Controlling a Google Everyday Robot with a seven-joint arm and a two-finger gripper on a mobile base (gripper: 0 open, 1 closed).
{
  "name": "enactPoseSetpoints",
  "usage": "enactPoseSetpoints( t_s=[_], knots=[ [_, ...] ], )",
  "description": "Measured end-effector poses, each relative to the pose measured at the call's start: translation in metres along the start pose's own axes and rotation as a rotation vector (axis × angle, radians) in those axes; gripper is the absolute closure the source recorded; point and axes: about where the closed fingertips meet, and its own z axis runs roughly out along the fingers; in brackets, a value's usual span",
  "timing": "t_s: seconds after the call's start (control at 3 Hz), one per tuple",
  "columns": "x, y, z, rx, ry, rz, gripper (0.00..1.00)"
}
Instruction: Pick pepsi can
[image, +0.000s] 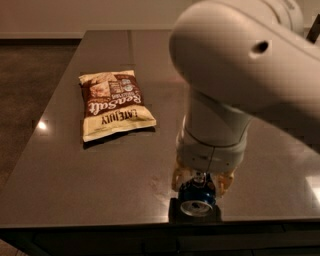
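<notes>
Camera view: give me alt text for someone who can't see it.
The robot's gripper is down over a dark blue pepsi can at the near edge of a dark table, the can's silver end facing the camera. A brown and cream chip bag lies flat farther back to the left.
</notes>
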Motion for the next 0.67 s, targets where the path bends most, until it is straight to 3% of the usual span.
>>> enactPoseSetpoints(
  t_s=[0.33,0.67],
  knots=[
    [0.015,-0.013,-0.03,0.018,-0.02,0.072,1.0],
    [0.037,-0.031,-0.062,0.083,-0.02,0.118,1.0]
  ],
)
